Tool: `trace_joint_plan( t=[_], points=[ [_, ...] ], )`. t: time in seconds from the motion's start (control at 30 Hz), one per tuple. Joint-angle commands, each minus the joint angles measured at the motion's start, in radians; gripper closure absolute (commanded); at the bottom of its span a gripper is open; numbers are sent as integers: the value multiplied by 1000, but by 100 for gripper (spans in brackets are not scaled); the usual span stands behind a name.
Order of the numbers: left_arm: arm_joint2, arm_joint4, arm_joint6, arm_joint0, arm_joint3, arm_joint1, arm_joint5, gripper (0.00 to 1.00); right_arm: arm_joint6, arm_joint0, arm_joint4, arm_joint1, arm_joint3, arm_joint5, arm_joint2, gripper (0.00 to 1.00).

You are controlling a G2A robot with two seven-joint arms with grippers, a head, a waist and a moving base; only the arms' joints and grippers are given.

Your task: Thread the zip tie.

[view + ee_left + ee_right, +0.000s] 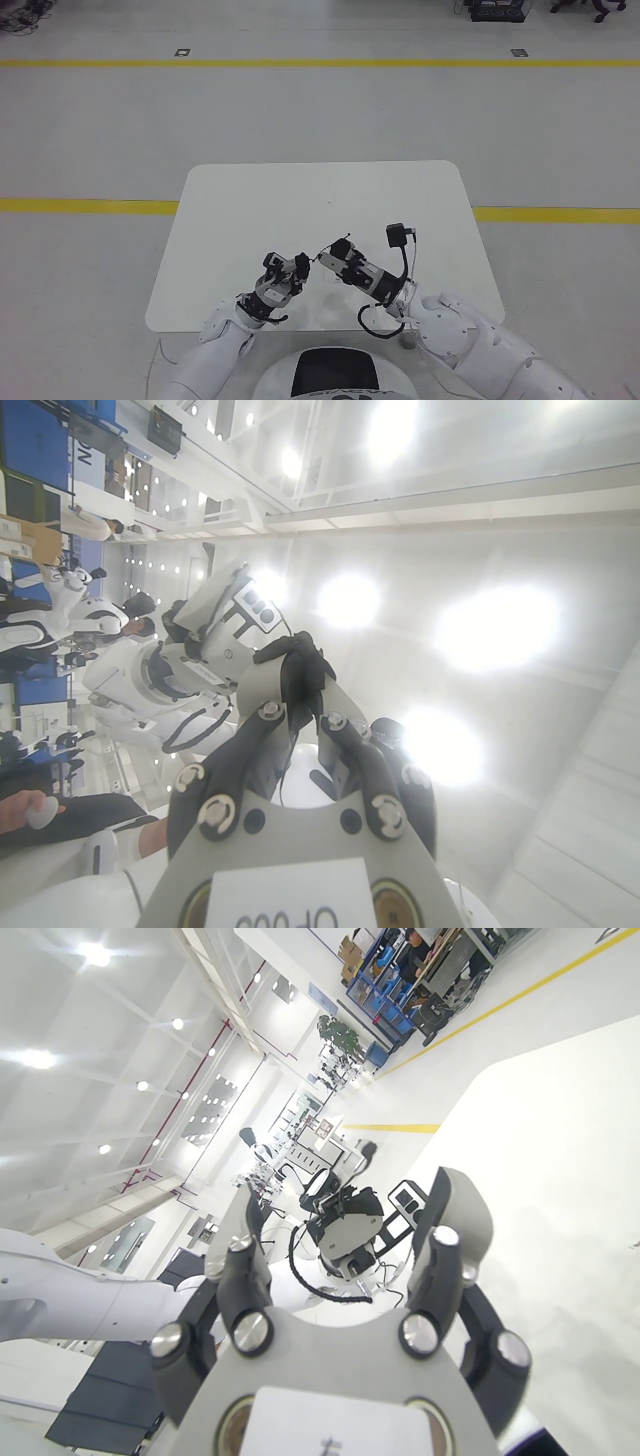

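Note:
A thin black zip tie (289, 700) runs between the fingers of my left gripper (300, 655), which is shut on it, tips pointing upward. From above, the left gripper (297, 268) hovers over the near part of the white table (320, 195). My right gripper (350, 1208) is open, its two fingers spread wide with nothing between them. It faces the left gripper (345, 1215) at close range. In the top view the right gripper (336, 251) sits just right of the left one, tips nearly meeting. The right gripper (225, 615) shows beyond the left fingertips.
The table top (550, 1138) is bare, with rounded corners and free room toward the far side. Both arms are near its front edge. Yellow floor lines (90, 205) run beside and beyond the table.

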Motion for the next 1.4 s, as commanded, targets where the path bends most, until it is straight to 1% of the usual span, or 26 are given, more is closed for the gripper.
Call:
trace_joint_plan(
  t=[0.0, 0.13, 0.2, 0.4, 0.43, 0.5, 0.63, 0.77, 0.9, 1.0, 1.13, 1.23, 1.27, 1.33, 1.37],
  points=[
    [2, -19, 2, -3, 4, -3, -8, 100, -2, -11, -1, 4, -8, 0, 6, 0],
    [0, -74, 5, -16, 16, -10, -21, 100, 18, -27, 13, 12, -28, 0, 10, 0],
    [-1, -70, -3, -22, 17, -11, -39, 100, 18, -27, 13, 12, -28, 0, 10, 0],
    [-1, -70, -3, -22, 17, -11, -39, 100, 18, -27, 13, 12, -28, 0, 10, 0],
    [1, -79, 17, -22, 10, -12, -25, 100, 17, -30, 22, 11, -29, 0, 11, 0],
    [-1, -106, 31, -16, -8, -14, -16, 100, 28, -29, 55, 8, -48, 0, 24, 0],
    [-2, -161, 21, -4, -25, -19, -15, 100, 57, -47, 120, 9, -83, 0, 53, 0],
    [3, -205, 0, -3, -29, -26, -14, 100, 99, -70, 187, 8, -96, 0, 91, 0],
    [10, -227, -23, -8, -22, -32, -19, 100, 181, -92, 306, -7, -95, 0, 134, 0],
    [13, -251, -41, -13, -18, -38, -28, 100, 283, -110, 412, -30, -77, 0, 184, 0],
    [14, -270, -64, -21, -7, -44, -33, 100, 461, -146, 586, -79, -31, 0, 284, 0],
    [14, -276, -74, -26, 0, -48, -34, 100, 649, -176, 731, -133, 39, 0, 372, 0],
    [14, -277, -77, -28, 2, -49, -34, 100, 728, -185, 777, -157, 73, 0, 406, 0],
    [14, -276, -81, -30, 7, -51, -34, 100, 830, -192, 818, -195, 119, 0, 452, 0],
    [14, -275, -83, -31, 9, -52, -34, 100, 888, -194, 828, -220, 149, 0, 472, 0]
  ],
)
